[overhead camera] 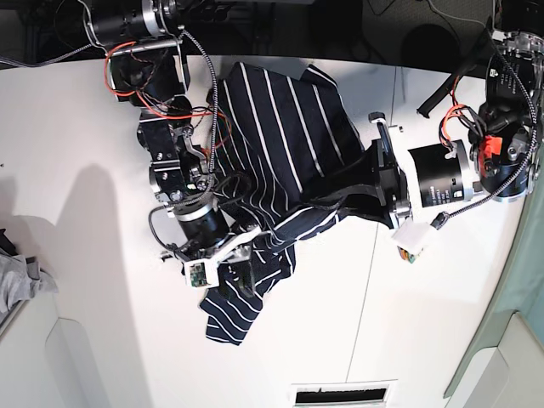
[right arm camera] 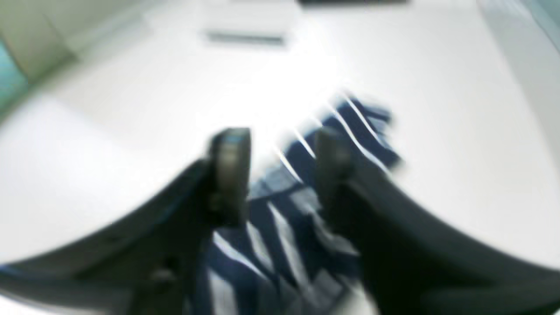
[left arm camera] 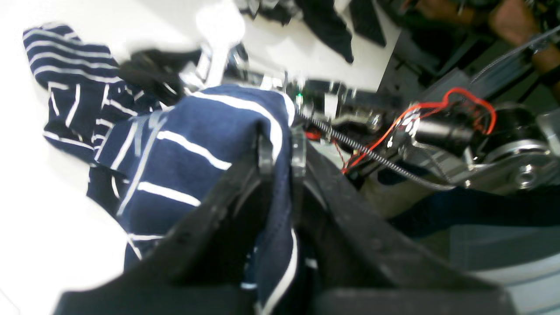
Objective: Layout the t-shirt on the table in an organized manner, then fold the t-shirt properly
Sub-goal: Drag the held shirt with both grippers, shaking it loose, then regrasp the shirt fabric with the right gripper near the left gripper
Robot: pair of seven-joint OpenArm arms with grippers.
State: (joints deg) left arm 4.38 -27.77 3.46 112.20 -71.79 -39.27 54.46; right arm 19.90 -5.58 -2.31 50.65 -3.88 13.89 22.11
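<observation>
The navy t-shirt (overhead camera: 280, 110) with thin white stripes lies crumpled on the white table (overhead camera: 85, 127), stretched between both arms. My left gripper (left arm camera: 280, 146) is shut on a fold of the t-shirt (left arm camera: 192, 148), which drapes over its fingers; in the base view this gripper (overhead camera: 321, 202) reaches in from the right. My right gripper (right arm camera: 280, 164) hangs with its jaws apart over a bunched corner of the t-shirt (right arm camera: 354, 127), in a blurred view. In the base view it (overhead camera: 251, 265) sits low over the shirt's lower left part.
A small grey cloth (overhead camera: 21, 276) lies at the table's left edge. A thin seam (overhead camera: 365, 314) runs down the tabletop and a vent slot (overhead camera: 340, 395) sits at its near edge. Dark garments (left arm camera: 328, 26) lie beyond the table. Red cables (left arm camera: 437, 107) run along the other arm.
</observation>
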